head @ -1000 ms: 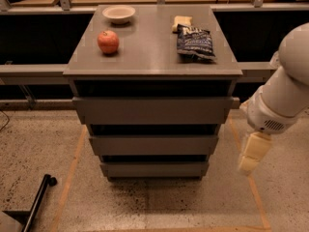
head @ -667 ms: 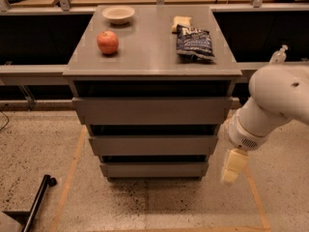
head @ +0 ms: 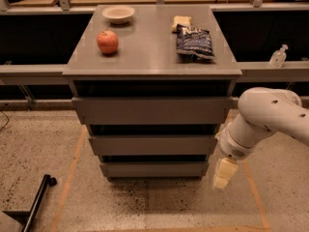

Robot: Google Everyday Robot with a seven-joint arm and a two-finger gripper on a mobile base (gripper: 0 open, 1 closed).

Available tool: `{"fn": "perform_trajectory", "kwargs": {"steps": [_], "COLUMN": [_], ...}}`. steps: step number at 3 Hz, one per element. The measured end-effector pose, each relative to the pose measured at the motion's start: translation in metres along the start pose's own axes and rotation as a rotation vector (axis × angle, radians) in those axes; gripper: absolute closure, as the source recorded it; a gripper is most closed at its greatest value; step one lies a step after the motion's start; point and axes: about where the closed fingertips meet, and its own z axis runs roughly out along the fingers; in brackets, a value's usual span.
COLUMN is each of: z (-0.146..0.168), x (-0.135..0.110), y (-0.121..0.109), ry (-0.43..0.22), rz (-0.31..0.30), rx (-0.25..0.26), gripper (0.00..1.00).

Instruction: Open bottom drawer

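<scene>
A black pole (head: 36,202) lay on the speckled floor at the far left, well apart from the cabinet (head: 77,69). Bare floor ran between them, crossed by an orange tape line (head: 72,170). On the cabinet top sat an apple (head: 107,42), a bowl (head: 118,14) and a dark snack bag (head: 194,41) near the right edge. The bottom drawer (head: 153,169) was the lowest front, just above the floor. The gripper (head: 224,174) hung pointing down just beside the drawer's right edge, not touching it. Whether it was apart or closed could not be told. Open floor lay below it.
</scene>
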Motion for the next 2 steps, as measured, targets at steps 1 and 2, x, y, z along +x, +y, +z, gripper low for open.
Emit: {"fn": "perform_trajectory", "kwargs": {"steps": [1, 2], "z": [0.008, 0.027], "x": [0.003, -0.014], "y": [0.002, -0.007], "ry": [-0.002, -0.062], "rz": [0.027, 0.006], "rx": [-0.019, -0.017], "gripper": [0.0, 0.0]}}
